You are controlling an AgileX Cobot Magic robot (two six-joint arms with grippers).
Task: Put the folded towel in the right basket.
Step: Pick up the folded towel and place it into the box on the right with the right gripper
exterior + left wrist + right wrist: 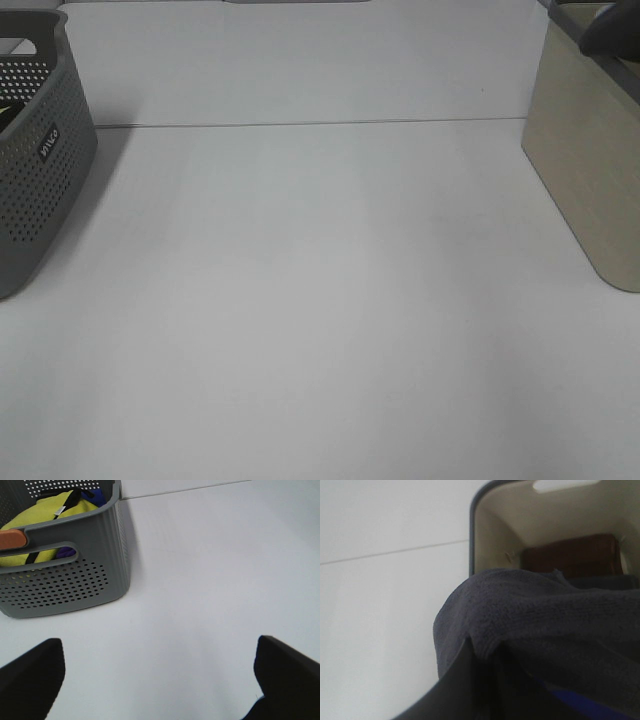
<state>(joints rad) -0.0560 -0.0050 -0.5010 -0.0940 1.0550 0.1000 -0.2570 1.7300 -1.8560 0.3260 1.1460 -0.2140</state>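
Observation:
The folded towel [545, 615] is dark grey-blue. My right gripper [487, 660] is shut on its edge and holds it over the open mouth of the right basket [495, 535], a beige bin with a dark rim. In the high view the towel [612, 30] shows as a dark lump above the right basket [590, 160] at the far right edge. My left gripper [160, 655] is open and empty, well above the bare table, with its dark fingers [30, 675] wide apart.
A brown item [575, 555] lies at the bottom of the right basket. A grey perforated basket [35, 170] stands at the left edge; the left wrist view [65, 580] shows yellow cloth [50, 510] and other items in it. The white table [320, 300] spans between the baskets.

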